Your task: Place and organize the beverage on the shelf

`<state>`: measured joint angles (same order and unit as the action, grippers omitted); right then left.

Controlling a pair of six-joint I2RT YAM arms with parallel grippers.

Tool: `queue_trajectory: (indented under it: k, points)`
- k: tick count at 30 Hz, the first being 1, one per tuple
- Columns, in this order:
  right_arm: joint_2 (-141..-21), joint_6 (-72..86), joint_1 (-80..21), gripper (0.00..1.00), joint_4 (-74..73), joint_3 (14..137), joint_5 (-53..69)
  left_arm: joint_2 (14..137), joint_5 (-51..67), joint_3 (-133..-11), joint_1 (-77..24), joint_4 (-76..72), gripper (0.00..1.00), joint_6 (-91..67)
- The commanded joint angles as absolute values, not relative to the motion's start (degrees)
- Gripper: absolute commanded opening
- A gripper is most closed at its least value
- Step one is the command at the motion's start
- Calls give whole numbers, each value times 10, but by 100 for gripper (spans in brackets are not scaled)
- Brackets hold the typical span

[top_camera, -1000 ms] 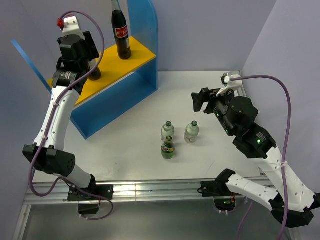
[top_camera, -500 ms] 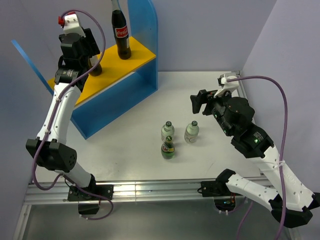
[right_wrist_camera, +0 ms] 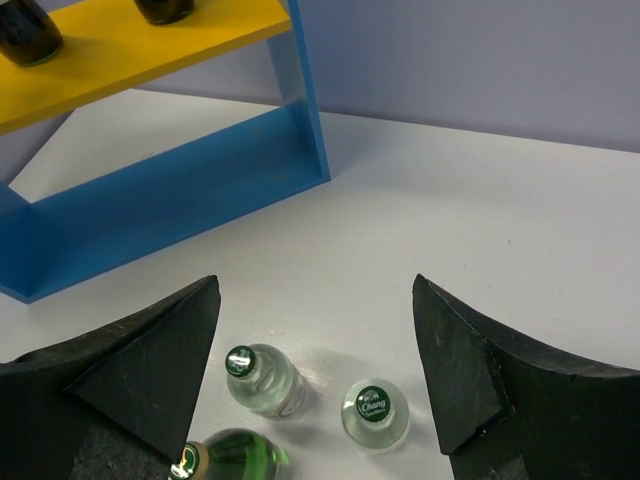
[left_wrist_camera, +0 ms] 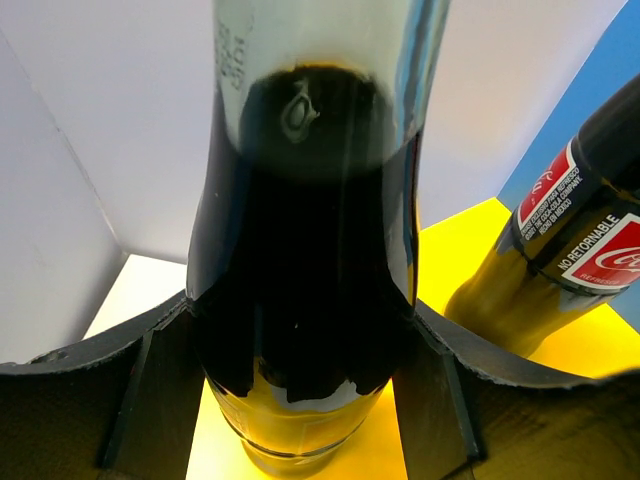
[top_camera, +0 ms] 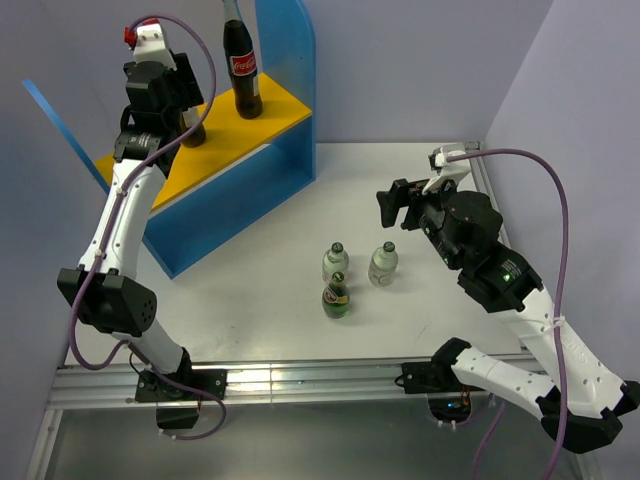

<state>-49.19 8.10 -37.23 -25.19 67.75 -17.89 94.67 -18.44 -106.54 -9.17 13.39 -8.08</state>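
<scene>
Moved: left hand (left_wrist_camera: 298, 385) and its cola bottle (left_wrist_camera: 300, 250), further back on the shelf (top_camera: 250, 170) board.
Left hand: pinching that bottle, upright.
Second cola (top_camera: 241, 70): upright by the blue end panel.
Surface (top_camera: 420, 160): clear bottles (top_camera: 336, 262), green bottle (top_camera: 337, 296), clustered.
Right hand (right_wrist_camera: 315, 300): spread above them.

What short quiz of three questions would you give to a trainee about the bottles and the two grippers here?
1. How many small bottles stand on the table?
2. True or false: the right gripper holds a bottle.
3. The left gripper is closed on: A) a green bottle; B) a cola bottle; C) nothing.
Key: 1) three; 2) false, it is open and empty; 3) B.
</scene>
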Motion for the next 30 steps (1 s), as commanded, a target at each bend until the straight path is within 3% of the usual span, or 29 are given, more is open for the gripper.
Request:
queue_trajectory:
  k: [1, 3, 6, 7, 10, 28, 29, 30]
  points:
    - [-486, 87, -368, 84, -232, 671, -176, 935, -178, -1096, -90, 62, 49, -84]
    - [-486, 87, -368, 84, -233, 671, -177, 934, -184, -1094, -90, 61, 56, -85]
    - [-487, 87, -368, 84, -235, 672, -176, 940, -185, -1105, -90, 71, 75, -84]
    - [-487, 87, -367, 84, -236, 672, -175, 938, -185, -1103, -90, 70, 86, -84]
    - [-486, 89, -367, 84, -235, 672, -176, 929, -183, -1090, -90, 62, 100, -88]
    - [-555, 115, -364, 88, -294, 722, -161, 808, -166, -1030, -91, 70, 99, -119]
    - [-558, 116, -364, 100, -298, 723, -149, 802, -164, -1027, -91, 73, 99, -123]
    - [-562, 118, -363, 100, -302, 724, -140, 795, -160, -1021, -91, 76, 100, -130]
